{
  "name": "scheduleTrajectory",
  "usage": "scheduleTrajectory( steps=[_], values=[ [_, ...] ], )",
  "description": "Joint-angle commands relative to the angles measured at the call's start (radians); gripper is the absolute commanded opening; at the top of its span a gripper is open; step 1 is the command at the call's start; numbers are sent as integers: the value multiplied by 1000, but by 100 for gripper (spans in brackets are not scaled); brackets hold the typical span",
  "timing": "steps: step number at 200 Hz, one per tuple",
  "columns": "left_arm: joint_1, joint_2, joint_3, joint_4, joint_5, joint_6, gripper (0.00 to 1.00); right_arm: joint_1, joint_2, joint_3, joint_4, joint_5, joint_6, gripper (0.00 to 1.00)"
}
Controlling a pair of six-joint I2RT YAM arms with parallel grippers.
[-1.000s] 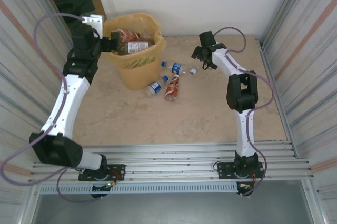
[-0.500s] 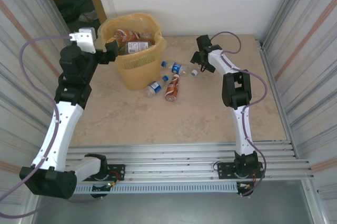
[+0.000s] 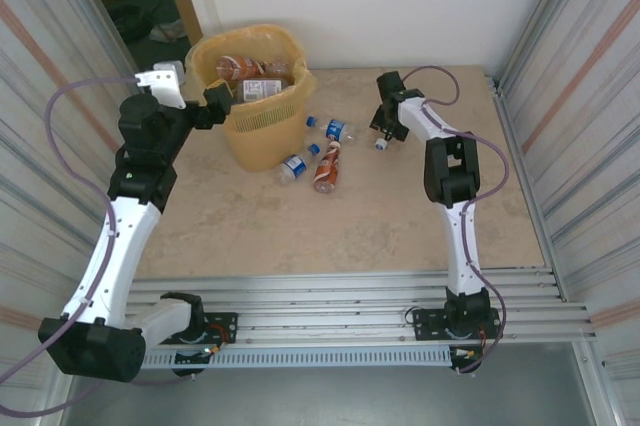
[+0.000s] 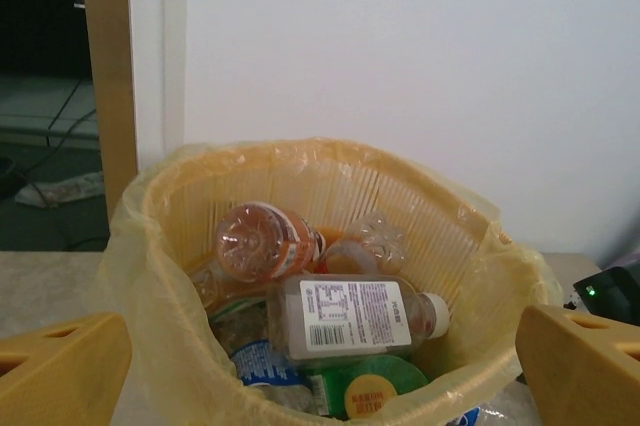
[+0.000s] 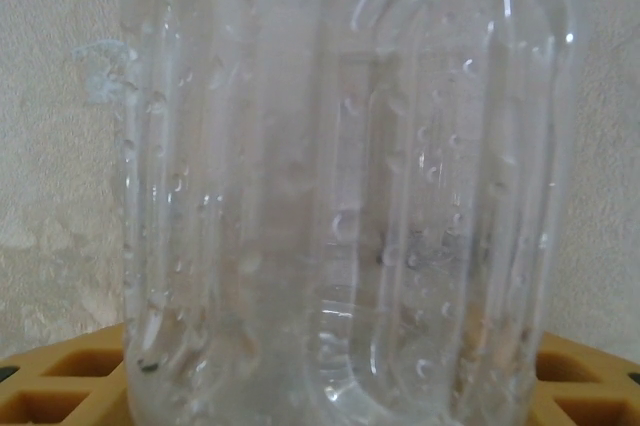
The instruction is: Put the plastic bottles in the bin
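Note:
The yellow-orange bin [image 3: 262, 131] stands at the back left of the table, with several plastic bottles inside: an orange-labelled one [image 4: 270, 241], a clear white-labelled one [image 4: 355, 318] and a green one [image 4: 365, 381]. My left gripper [image 3: 214, 103] hovers open at the bin's left rim [image 4: 160, 196], nothing between its yellow fingers [image 4: 60, 366]. Three bottles lie on the table right of the bin: two clear blue-labelled ones [image 3: 340, 129] [image 3: 297, 164] and a red-brown one [image 3: 328, 168]. My right gripper [image 3: 383, 132] is down on a small clear bottle [image 5: 350, 196], jaws closed against its sides.
Corrugated metal walls run along both sides of the table [image 3: 400, 216]. A white wall closes the back, with a dark doorway behind the bin at the far left. An aluminium rail with both arm bases spans the near edge.
My right gripper has dropped onto the clear bottle and closed around it. The left arm has drawn back a little from over the bin, still open.

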Motion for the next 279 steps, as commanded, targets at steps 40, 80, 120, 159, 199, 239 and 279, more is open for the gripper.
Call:
scheduleTrajectory(
  steps=[40, 80, 120, 159, 199, 239, 279],
  values=[
    [9, -29, -28, 39, 95, -94, 99, -7, -307, -319, 120, -40, -88, 44],
    [11, -37, -40, 44, 192, -156, 99, 3, -566, -544, 232, -70, -113, 42],
    [-9, -38, -56, 73, 275, -252, 99, 45, -838, -752, 376, -143, -184, 41],
    [-119, -22, -39, 92, 294, -261, 98, 90, -1060, -891, 502, -274, -258, 41],
    [-231, 26, -24, 175, 329, -319, 95, 180, -1196, -941, 566, -327, -356, 41],
    [-324, 112, 42, 202, 407, -338, 94, 264, -1258, -953, 615, -357, -423, 42],
    [-409, 199, 118, 220, 489, -348, 92, 316, -1266, -942, 638, -366, -465, 44]
  ],
)
